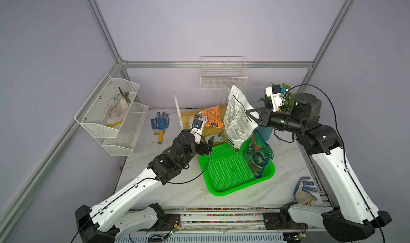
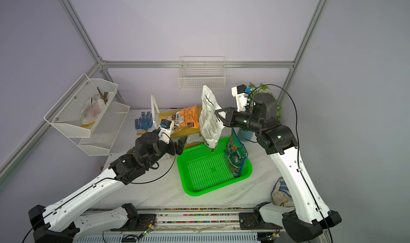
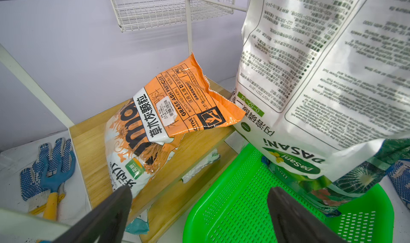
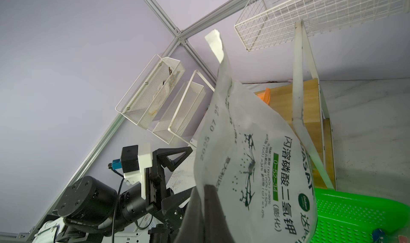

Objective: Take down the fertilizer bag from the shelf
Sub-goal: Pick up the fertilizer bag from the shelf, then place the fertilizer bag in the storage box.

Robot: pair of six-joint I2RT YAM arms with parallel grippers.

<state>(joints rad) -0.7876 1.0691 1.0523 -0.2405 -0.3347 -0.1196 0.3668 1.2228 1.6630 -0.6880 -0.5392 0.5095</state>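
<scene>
Two claws: R gripper clamped on white fertilizer bag, hanging over green basket; L gripper empty, jaws wide apart, beside shelf.

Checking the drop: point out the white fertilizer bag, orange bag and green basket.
white fertilizer bag (image 1: 238,119): in a top view, its printed face.
orange bag (image 3: 190,93): left wrist view, orange label panel.
green basket (image 1: 218,192): in a top view, near rim.

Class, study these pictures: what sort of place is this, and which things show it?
Probably a robot test cell staged as a gardening corner: an orange fertilizer bag on the wooden shelf, a white bag held by the right gripper, a blue hand rake on a dotted glove, aluminium framing behind.
</scene>
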